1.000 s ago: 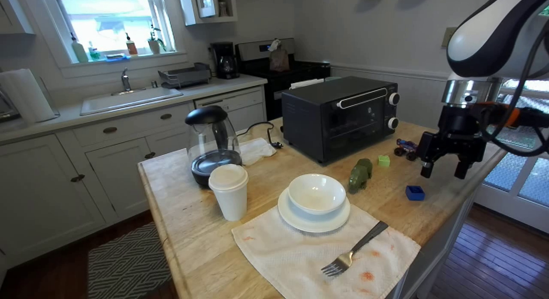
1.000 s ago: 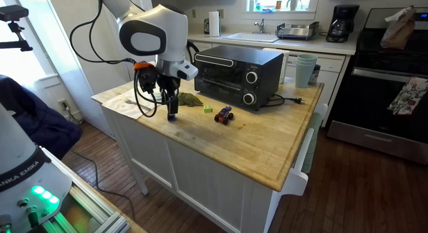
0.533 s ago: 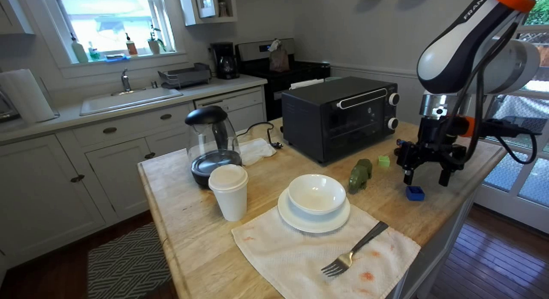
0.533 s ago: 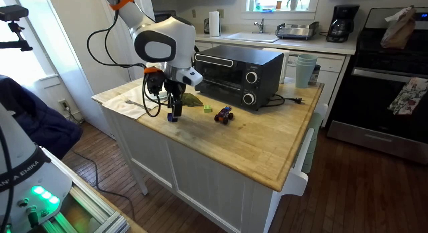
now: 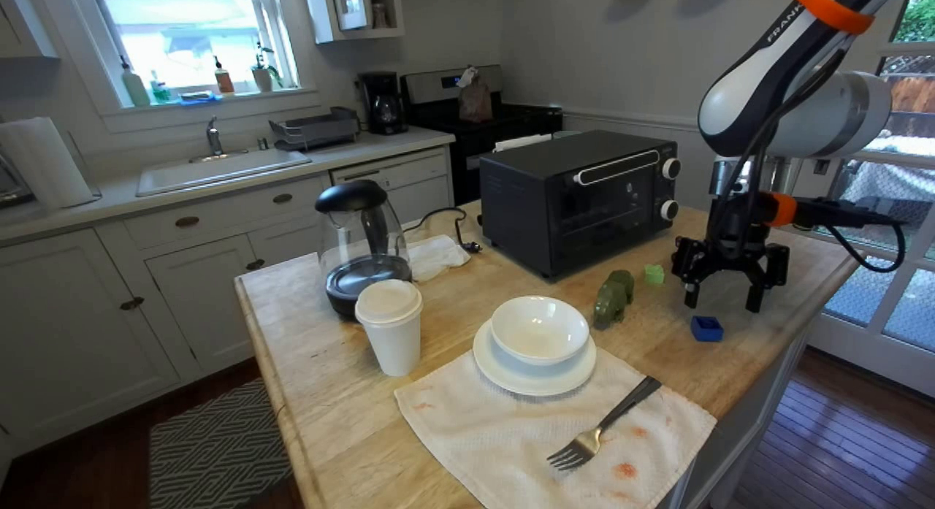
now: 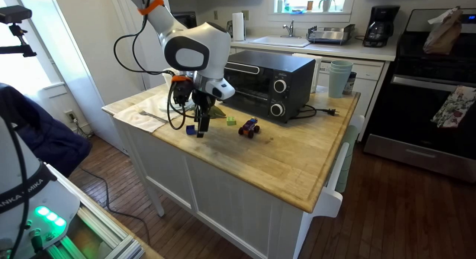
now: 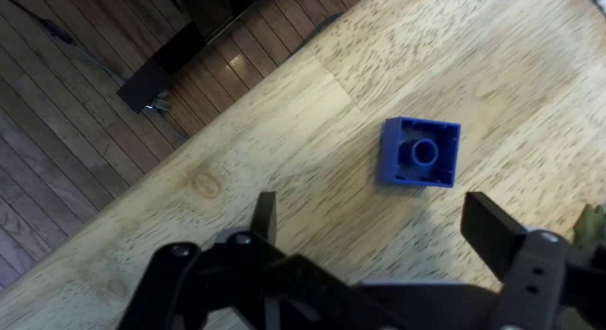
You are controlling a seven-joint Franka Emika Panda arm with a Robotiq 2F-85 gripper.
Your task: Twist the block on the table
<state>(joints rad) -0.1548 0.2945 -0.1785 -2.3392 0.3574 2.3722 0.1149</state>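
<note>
- Wrist view: my gripper (image 7: pixel 371 209) stands spread wide, with nothing between its fingers (image 7: pixel 490 228); the blue block (image 7: pixel 420 152) sits on the table (image 7: pixel 326 136), just beyond the fingertips and closer to the right-hand one;
- Over the last second I have shifted rightward in an exterior view, so the block (image 6: pixel 190 130) shows whole, just left of me; it has itself stayed put, as far as both exterior views show;
- I judge the twist not begun; I seem to be lining up, and must straddle the block and grip it before turning;
- Block: squat and square, hollow side up, a round tube inside; smooth walls, plastic by the look, likely to skid under an off-centre squeeze;
- Table: pale wood, streaked and flecked; left of the block in an exterior view lie a glossy white bowl (image 5: pixel 540 330) and a dull green figure (image 5: pixel 613 299).
</note>
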